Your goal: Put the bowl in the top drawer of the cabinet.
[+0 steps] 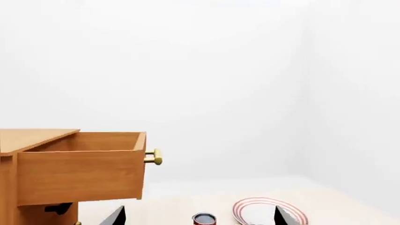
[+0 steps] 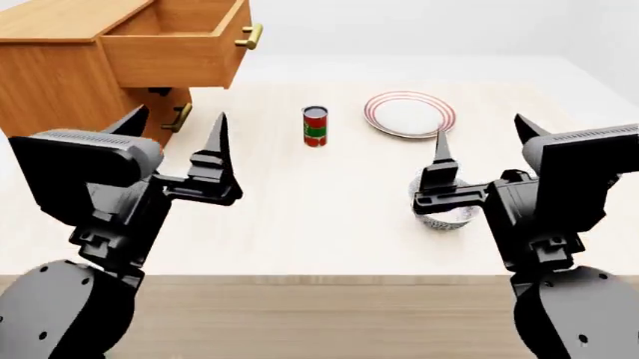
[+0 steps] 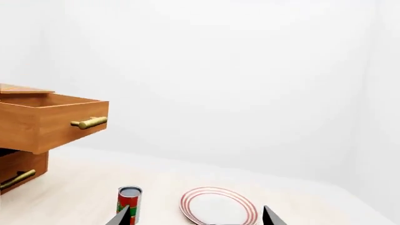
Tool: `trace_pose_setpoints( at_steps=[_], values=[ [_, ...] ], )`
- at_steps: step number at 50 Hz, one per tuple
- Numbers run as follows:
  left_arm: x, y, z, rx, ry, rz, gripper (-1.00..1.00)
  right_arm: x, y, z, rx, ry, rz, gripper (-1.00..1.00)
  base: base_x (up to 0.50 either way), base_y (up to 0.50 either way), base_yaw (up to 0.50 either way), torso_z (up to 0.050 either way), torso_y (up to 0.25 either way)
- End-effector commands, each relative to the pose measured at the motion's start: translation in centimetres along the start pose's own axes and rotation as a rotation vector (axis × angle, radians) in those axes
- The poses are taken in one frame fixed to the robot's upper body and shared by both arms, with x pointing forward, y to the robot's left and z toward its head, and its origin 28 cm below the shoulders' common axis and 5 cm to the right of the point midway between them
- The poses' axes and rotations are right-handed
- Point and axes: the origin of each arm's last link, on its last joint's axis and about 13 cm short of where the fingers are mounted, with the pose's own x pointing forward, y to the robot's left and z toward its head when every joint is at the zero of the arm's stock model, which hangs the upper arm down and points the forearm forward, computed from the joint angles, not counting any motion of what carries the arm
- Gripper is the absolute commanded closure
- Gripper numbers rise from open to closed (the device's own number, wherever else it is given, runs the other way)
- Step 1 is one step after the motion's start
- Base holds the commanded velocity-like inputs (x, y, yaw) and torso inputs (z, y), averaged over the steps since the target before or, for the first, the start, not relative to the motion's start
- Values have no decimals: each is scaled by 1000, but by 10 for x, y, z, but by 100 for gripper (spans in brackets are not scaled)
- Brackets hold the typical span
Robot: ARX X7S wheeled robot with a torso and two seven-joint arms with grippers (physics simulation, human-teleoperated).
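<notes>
The bowl [image 2: 447, 217] stands on the table near its front right, partly hidden behind my right gripper [image 2: 482, 138], which hangs open just above it. Neither wrist view shows the bowl. The cabinet [image 2: 55, 75] stands at the back left with its top drawer [image 2: 170, 45] pulled out and nothing visible inside. That top drawer [image 1: 81, 173] [image 3: 44, 122] shows in both wrist views. My left gripper [image 2: 175, 131] is open and holds nothing, in front of the cabinet.
A red and green can [image 2: 316, 126] stands mid-table, and a white plate [image 2: 409, 114] with red rim rings lies to its right. The lower drawer [image 2: 179, 117] is shut under the open one. The table's front edge [image 2: 319, 278] runs close to my arms.
</notes>
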Motion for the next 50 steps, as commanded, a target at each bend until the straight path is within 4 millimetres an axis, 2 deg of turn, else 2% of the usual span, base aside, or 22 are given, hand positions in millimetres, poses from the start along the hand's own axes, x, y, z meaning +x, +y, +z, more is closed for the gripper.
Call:
trace_pose_setpoints(
  at_steps=[1, 6, 19, 36, 41, 50],
  values=[
    [25, 11, 44, -12, -46, -60, -100, 20, -21, 41, -42, -36, -3, -100, 94, 70, 0, 0, 0],
    [38, 20, 53, -68, -41, -31, -100, 25, -30, 56, -89, -45, 1, -100, 106, 76, 0, 0, 0],
    [66, 32, 80, 6, -77, -33, -100, 39, -41, 77, -105, -33, 27, -100, 233, 247, 0, 0, 0],
    [69, 27, 110, 46, -119, -78, -100, 56, -55, 134, -179, -130, 34, -100, 321, 404, 0, 0, 0],
    [68, 27, 116, 48, -131, -79, -100, 53, -57, 142, -190, -147, 21, -100, 323, 429, 0, 0, 0],
    [66, 25, 123, 59, -149, -84, -100, 53, -59, 141, -190, -149, 9, -100, 324, 429, 0, 0, 0]
  ],
)
